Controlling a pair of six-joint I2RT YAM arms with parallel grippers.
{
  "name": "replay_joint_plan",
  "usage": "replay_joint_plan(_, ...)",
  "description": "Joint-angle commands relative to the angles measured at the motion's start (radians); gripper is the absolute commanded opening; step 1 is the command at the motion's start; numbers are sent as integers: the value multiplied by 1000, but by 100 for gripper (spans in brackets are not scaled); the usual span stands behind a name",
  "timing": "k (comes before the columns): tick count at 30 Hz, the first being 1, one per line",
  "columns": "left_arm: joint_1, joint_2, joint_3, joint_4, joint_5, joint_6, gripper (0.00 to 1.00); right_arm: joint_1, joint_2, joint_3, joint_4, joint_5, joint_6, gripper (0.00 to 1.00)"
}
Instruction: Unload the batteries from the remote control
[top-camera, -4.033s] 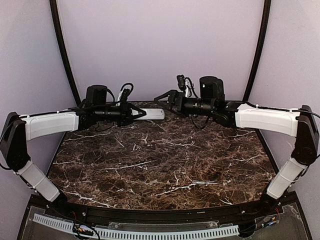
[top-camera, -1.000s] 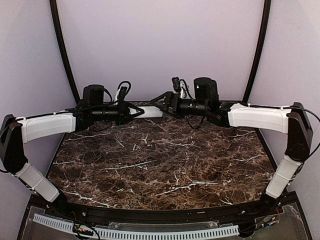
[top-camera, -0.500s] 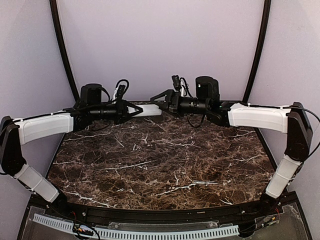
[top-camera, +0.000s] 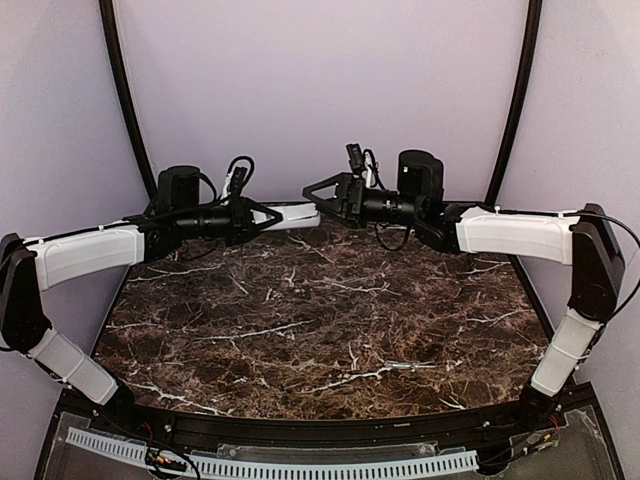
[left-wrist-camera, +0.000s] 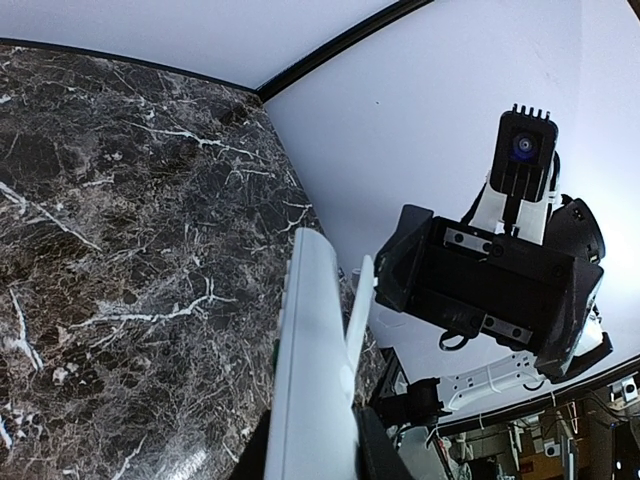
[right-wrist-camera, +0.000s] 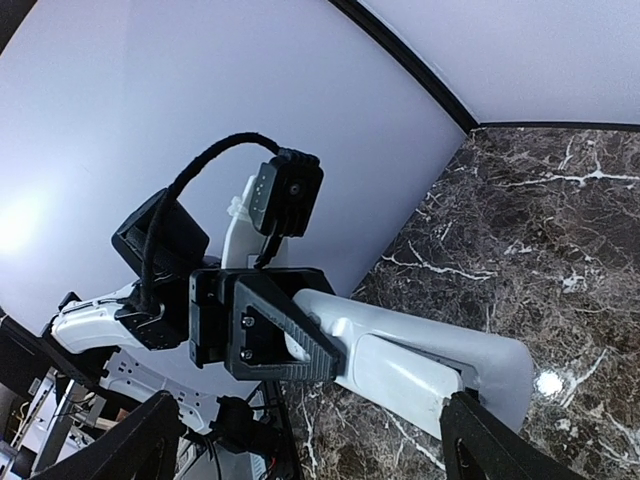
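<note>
1. Two arms meet above the far edge of the table (top-camera: 330, 320), their grippers tip to tip.
2. Left gripper (top-camera: 277, 216) is pinched nearly closed on one end of the remote (top-camera: 303, 216). The rest of the bar juts out roughly level toward the right arm, clear of the table.
3. From the left wrist, the remote (left-wrist-camera: 312, 380) runs up and away from between the dark fingers (left-wrist-camera: 374, 452). A thin white strip stands off its right side; what the strip is cannot be told.
4. Right gripper (top-camera: 312, 196) has its jaws spread wide and holds nothing. It sits just beside the remote's free end.
5. From the right wrist, the remote (right-wrist-camera: 420, 365) lies ahead of the two fingers (right-wrist-camera: 495, 445), its free end near one of them. Whether they touch cannot be told.
6. Whether the batteries sit inside the remote cannot be told.
</note>
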Motion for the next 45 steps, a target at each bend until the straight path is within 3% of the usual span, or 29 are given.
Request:
replay_joint_plan(1, -14, -30, -6, 23, 17, 21, 0, 28, 9, -5, 119, -119, 22, 89)
replay_joint_plan(15, -14, -38, -8, 24, 12, 26, 0, 28, 15, -1, 106, -119, 21, 89)
replay_joint_plan(25, -14, -41, -10, 9, -4, 36, 0, 28, -93, 15, -147, 39, -135, 90)
replay_joint_plan(45, -14, -40, -11, 13, -1, 36, 0, 25, -87, 77, -295, 143, -190, 90)
